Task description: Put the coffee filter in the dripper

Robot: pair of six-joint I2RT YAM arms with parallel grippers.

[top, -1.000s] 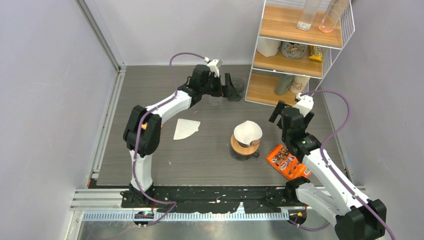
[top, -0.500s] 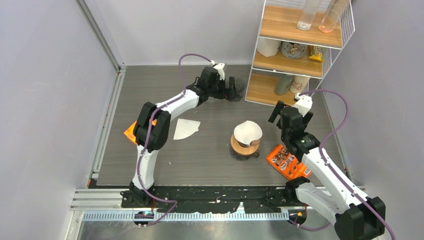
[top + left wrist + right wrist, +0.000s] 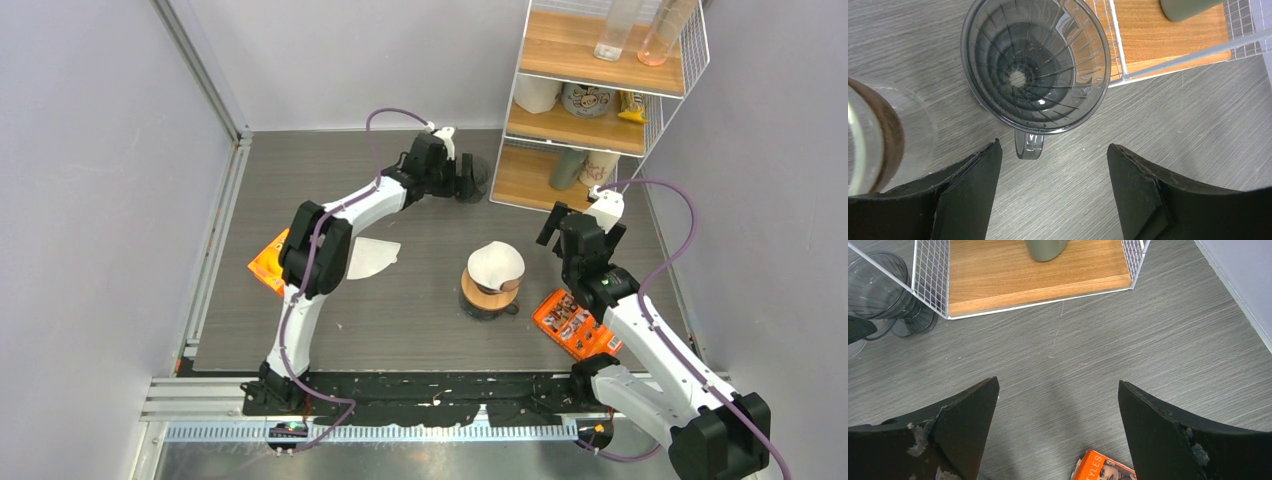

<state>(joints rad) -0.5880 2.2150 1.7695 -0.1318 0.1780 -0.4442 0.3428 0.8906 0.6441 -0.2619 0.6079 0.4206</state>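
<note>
Left gripper (image 3: 1053,147) open, empty, poised above the dripper (image 3: 1035,65) beside the shelf (image 3: 1168,40); dripper handle points in between the jaws. Flat filter (image 3: 372,257) lies on the table (image 3: 420,310), base-ward of that gripper, nearer left arm. Right gripper (image 3: 1058,385) open, empty

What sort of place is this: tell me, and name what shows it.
Probably a lab test cell staged as a pour-over coffee corner: plain grey walls box in the table, a clear dripper and paper filter sit on it, and a wire shelf holds cups.
</note>
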